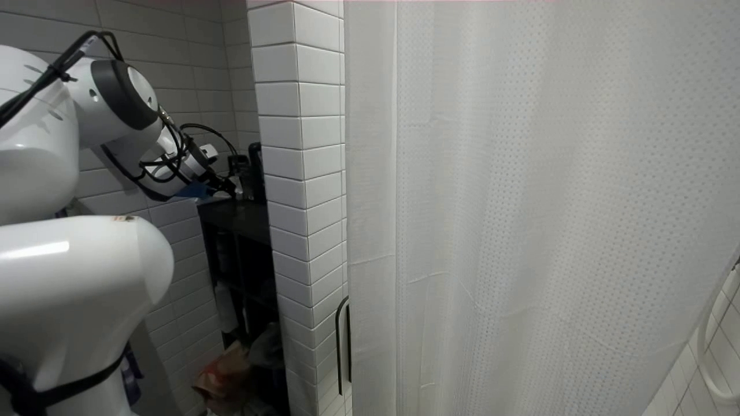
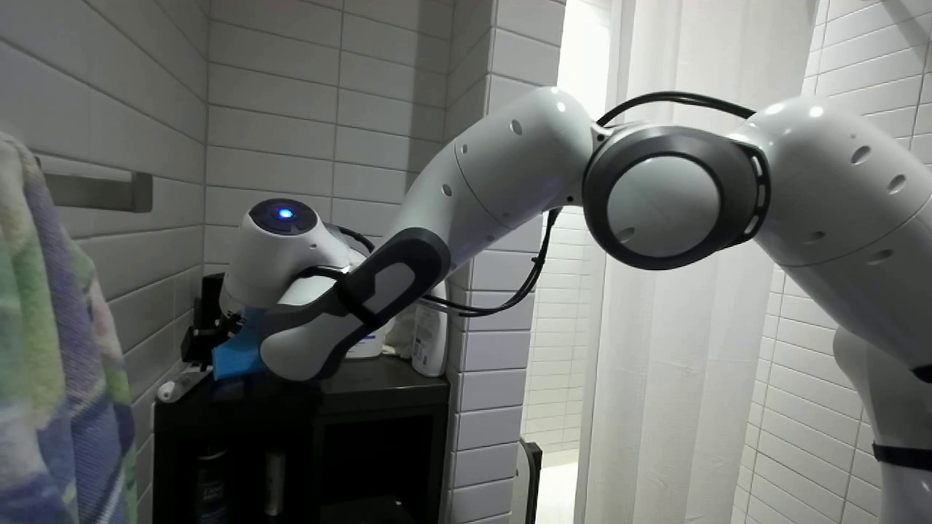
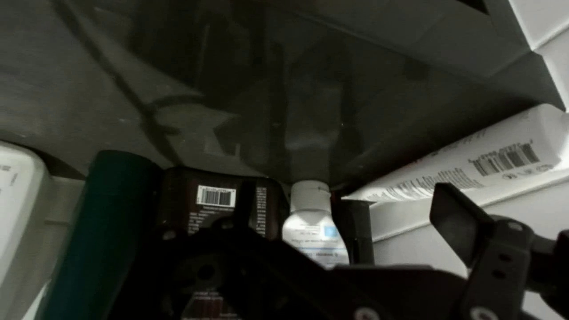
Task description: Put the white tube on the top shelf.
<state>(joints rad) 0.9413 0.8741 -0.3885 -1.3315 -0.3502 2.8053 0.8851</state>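
1. The white tube [image 3: 462,166] lies on its side on the top shelf [image 2: 386,382] of the dark rack [image 2: 314,466], along the tiled wall [image 2: 164,276], resting there ungripped.
2. The end effector [image 3: 351,213] stands wide, its two fingers [image 3: 460,222] well apart.
3. In the wrist view, the tube's narrow end shows in the gap between the fingers; from there the tube runs to the right, its broad end reaching past the finger on that side of the view.
4. The tip of that finger overlaps the tube's lower edge in the same view; whether the two touch cannot be told.
5. In an exterior view, one end of the tube shows at the left end of the shelf, near its front edge and just beside the wall; the end effector is close to it, partly hidden.
6. A white-capped bottle [image 3: 313,226], a dark bottle [image 3: 213,206] and a green cylinder [image 3: 102,213] stand in a row in the lower part of the wrist view.
7. Bare shelf spreads across the upper part of that view, alongside the row and the tube.
8. At the shelf's right end, in an exterior view, a white bottle [image 2: 429,342] stands just beside the tiled pillar [image 2: 495,356].
9. The arm [image 2: 502,182] reaches across above the shelf and hides part of it.
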